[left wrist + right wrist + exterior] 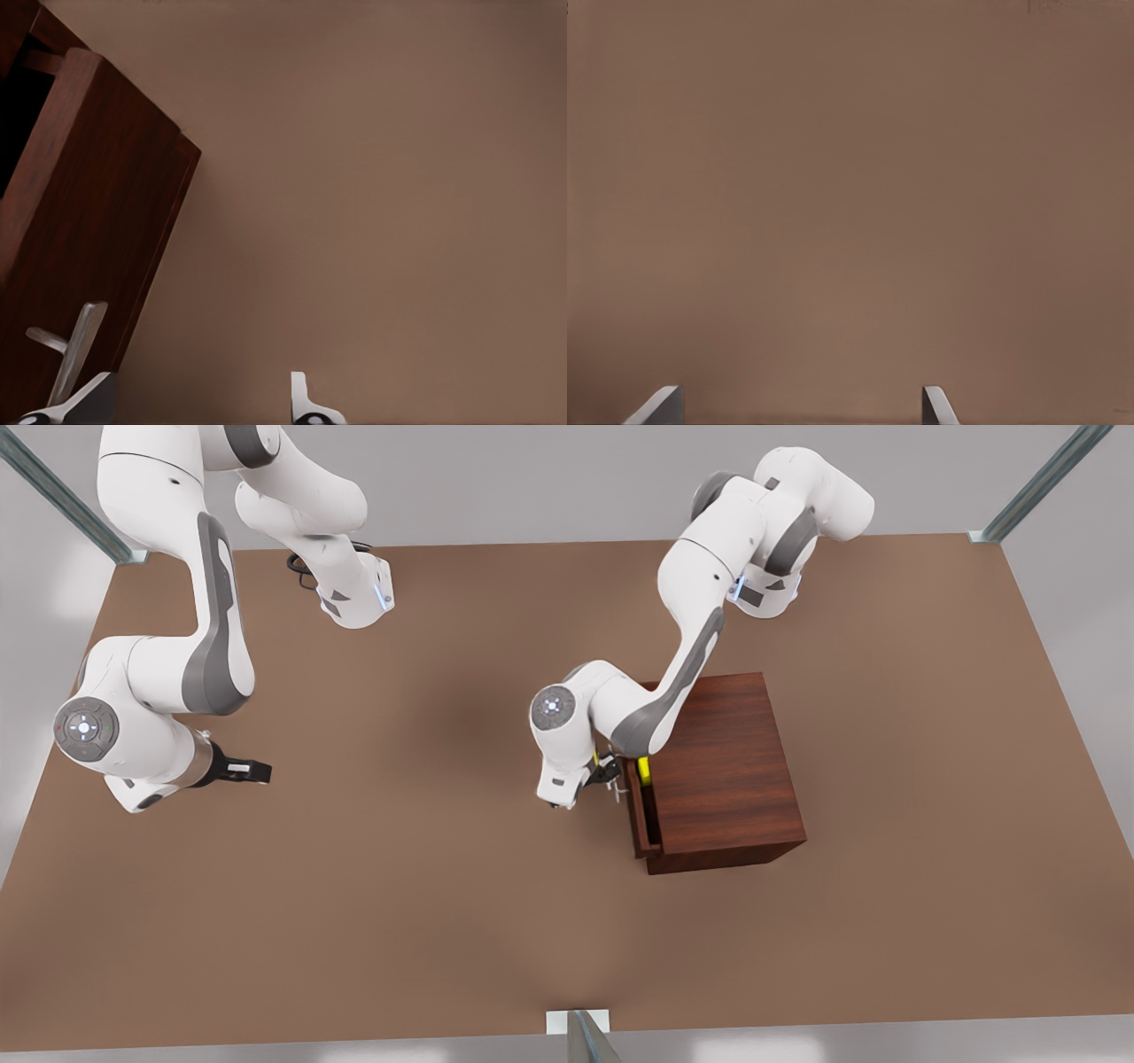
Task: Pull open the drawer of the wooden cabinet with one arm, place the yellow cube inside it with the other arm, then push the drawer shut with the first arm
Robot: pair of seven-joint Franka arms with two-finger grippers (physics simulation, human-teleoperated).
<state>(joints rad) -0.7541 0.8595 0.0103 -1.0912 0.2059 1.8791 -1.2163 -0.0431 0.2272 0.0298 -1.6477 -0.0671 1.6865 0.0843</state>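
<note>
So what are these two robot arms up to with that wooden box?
They're putting a yellow cube into the drawer of the cabinet. The cube already sits inside the drawer, which is open just a little. The left gripper is at the drawer front beside the silver handle, fingers open, probably to push it shut. The right gripper waits, open, over the bare table at the front view's left.

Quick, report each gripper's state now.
Left gripper: open, empty, at the drawer front by its handle.
Right gripper: open, empty, waiting over the table.
</note>
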